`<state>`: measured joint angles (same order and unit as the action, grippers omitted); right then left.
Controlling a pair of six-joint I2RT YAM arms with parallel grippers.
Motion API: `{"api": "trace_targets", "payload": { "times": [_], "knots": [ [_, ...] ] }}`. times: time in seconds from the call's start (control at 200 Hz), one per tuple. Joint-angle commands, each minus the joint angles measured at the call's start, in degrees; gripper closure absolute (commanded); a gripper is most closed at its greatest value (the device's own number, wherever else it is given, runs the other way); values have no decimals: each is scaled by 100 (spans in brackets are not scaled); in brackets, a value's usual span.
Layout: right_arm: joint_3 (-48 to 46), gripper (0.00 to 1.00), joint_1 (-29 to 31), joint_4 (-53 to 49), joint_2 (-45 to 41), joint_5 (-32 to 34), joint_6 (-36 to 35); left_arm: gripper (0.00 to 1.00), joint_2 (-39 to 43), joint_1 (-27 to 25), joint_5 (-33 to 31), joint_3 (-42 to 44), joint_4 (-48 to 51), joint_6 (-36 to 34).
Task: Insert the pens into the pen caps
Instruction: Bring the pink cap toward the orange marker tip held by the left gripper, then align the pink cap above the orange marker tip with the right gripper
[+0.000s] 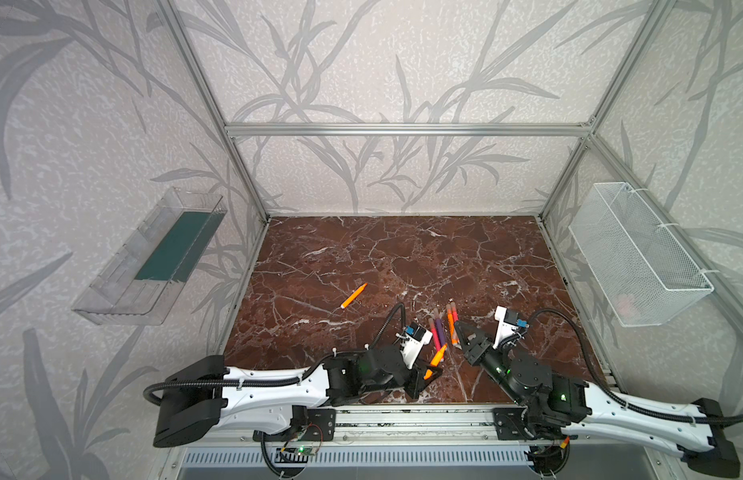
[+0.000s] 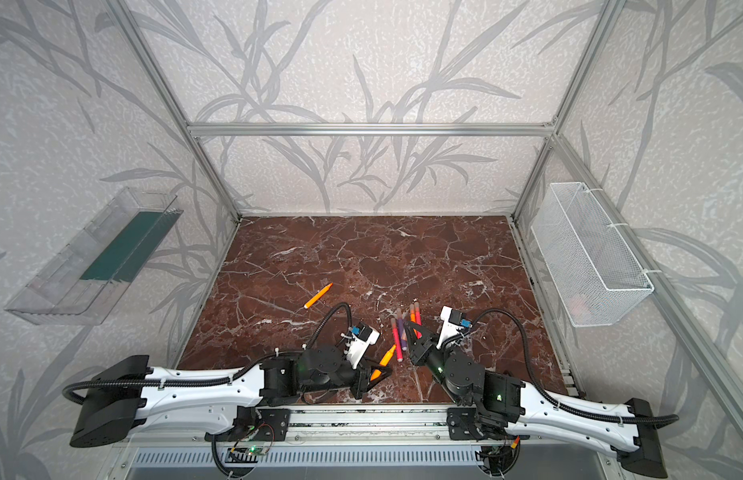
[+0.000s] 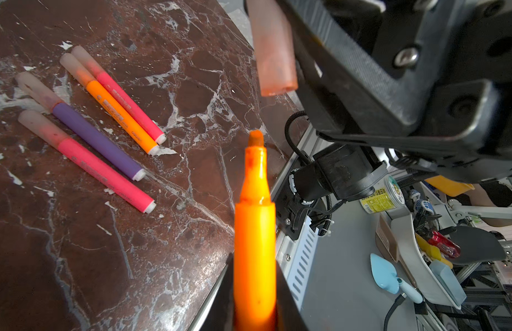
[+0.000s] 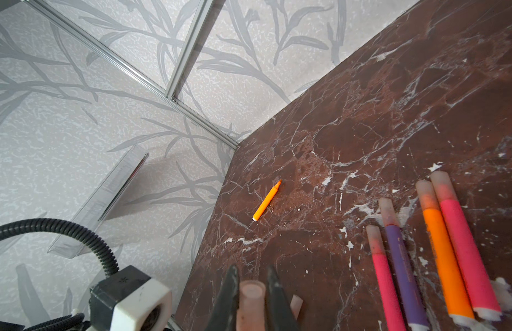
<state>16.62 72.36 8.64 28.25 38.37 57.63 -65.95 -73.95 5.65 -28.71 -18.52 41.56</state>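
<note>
Now my left pincer (image 3: 254, 289) is clamped on a slim orange marker pen (image 3: 254, 229), its bare tip pointing toward one o'clock in both top views. My right pincer (image 4: 252, 276) grips a stubby translucent pinkish cap (image 3: 273, 54) just beyond that tip at one o'clock, not touching. The two long axes look slightly askew, so I judge a small realignment comes before pushing in.
</note>
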Motion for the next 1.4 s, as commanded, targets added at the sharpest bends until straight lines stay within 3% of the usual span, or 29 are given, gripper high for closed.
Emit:
{"api": "trace_targets", "payload": {
  "times": [0.0, 0.615, 0.9, 1.394],
  "knots": [
    [-27, 94, -20, 403, 52, -69, 51, 100, -42, -58, -197, -25, -377, -34],
    [7, 96, -21, 739, 422, -154, 177, 100, 153, -84, -532, 172, -524, -26],
    [118, 97, -21, 790, 492, 227, 2, 100, 168, -84, -557, 199, -548, -16],
    [324, 99, -25, 823, 655, -66, -131, 100, 91, -84, -525, 146, -604, -34]
  ]
}}
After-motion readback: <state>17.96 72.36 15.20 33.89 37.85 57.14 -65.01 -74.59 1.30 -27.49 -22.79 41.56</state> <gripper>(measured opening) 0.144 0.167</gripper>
